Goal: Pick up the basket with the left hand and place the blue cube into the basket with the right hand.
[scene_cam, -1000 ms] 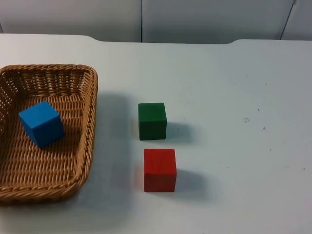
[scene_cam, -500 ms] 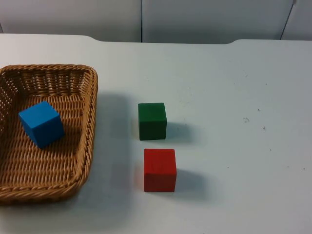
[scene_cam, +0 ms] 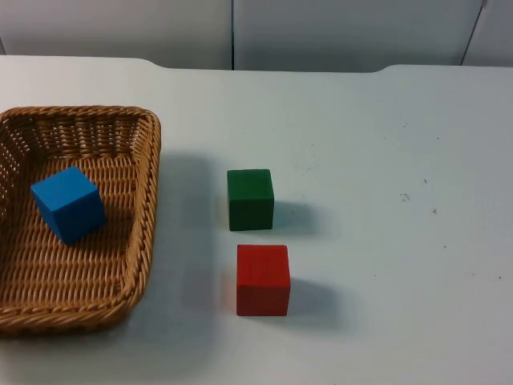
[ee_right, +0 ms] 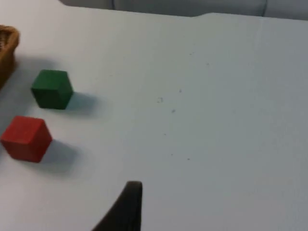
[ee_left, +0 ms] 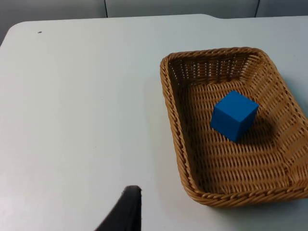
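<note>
Inside the wicker basket (scene_cam: 148,208), on its woven floor, the blue cube (scene_cam: 68,204) is seen. Beside the basket, on the white surface (scene_cam: 385,160), a green cube (scene_cam: 250,199) and a red cube (scene_cam: 263,279) are placed, near each other but apart.

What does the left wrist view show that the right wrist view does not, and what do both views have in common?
Left wrist view: the blue cube lying inside the wicker basket, most of whose rim is seen.

Right wrist view: the green cube and the red cube standing apart on the table, beside the basket's edge.

Both share the white table, part of the basket, and one black fingertip: left gripper, right gripper.
</note>
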Controlling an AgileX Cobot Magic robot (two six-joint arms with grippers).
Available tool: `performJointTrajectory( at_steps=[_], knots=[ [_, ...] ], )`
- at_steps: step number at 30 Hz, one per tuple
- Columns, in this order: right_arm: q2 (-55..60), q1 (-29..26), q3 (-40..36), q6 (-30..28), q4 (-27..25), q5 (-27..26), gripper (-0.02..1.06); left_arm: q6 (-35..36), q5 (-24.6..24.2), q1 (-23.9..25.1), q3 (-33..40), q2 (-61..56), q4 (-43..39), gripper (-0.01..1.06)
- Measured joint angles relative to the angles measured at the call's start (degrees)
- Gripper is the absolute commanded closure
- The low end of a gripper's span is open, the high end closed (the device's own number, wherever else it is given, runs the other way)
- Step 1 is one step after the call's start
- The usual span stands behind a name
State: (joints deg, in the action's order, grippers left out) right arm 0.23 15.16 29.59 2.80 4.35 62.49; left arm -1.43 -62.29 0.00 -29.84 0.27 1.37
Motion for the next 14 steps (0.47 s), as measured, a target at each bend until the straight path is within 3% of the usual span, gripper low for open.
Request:
performJointTrajectory(
  at_steps=[11,14],
  knots=[
    [0.00,-15.52,0.00,0.00,0.00,0.00,0.04,-0.02,0.00,0.00,0.00,0.00,0.00,0.00],
    [0.00,-17.32,0.00,0.00,0.00,0.00,0.04,-0.02,0.00,0.00,0.00,0.00,0.00,0.00]
  ],
)
